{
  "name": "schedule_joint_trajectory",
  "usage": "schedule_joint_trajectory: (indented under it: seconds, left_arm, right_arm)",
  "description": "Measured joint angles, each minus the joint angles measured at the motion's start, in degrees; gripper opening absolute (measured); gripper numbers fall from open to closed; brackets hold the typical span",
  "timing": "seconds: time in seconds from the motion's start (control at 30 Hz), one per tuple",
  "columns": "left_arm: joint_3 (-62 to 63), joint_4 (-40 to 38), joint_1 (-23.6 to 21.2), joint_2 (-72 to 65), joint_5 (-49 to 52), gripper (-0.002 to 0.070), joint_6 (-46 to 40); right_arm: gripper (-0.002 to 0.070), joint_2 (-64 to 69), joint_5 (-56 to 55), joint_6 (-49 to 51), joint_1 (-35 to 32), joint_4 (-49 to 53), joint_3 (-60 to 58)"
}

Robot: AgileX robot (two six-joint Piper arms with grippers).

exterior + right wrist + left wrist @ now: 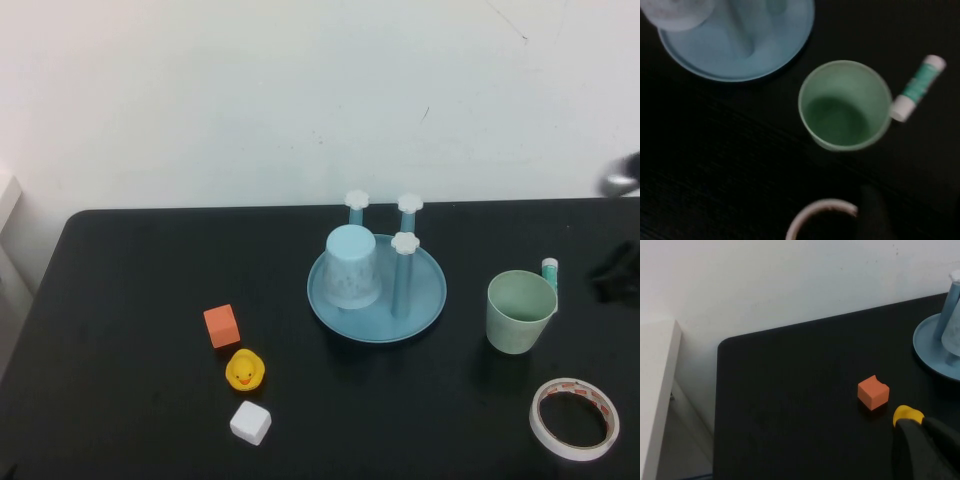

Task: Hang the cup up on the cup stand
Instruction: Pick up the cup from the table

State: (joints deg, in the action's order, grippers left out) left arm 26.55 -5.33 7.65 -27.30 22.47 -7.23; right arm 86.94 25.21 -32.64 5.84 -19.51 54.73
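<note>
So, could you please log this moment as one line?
cup: upright on table, right of cup stand | right gripper: right of cup, apart | left gripper: shut, well above table

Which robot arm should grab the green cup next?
The right one, probably. The green cup stands upright on the robot's right, beside the cup stand, and the right end effector is near it at the table's right edge. The left end effector is far off.
</note>
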Motion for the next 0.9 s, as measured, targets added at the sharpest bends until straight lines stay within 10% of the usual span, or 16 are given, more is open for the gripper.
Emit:
schedule_joint_trajectory:
  seconds: [0.17, 0.53, 0.73, 0.9]
  left_arm:
    - [-2.72, -1.23, 0.00, 0.00, -2.08, -0.0001, -0.02]
    - [-3.01, -8.96, 0.00, 0.00, -3.63, -0.0001, 0.02]
    - [-3.01, -21.93, 0.00, 0.00, -5.50, -0.0001, 0.24]
    - [-3.01, -38.01, 0.00, 0.00, -7.27, -0.0001, 0.24]
  right_arm:
    - [0.0513, 13.32, -0.14, -2.07, 1.28, -0.38, 8.70]
    - [0.0540, 31.48, -0.62, -2.61, 1.28, -0.28, 19.60]
    - [0.0382, 34.69, -0.62, -2.61, 1.28, -0.28, 20.25]
    - [0.0092, 34.82, 0.53, -2.73, 1.28, -0.17, 21.29]
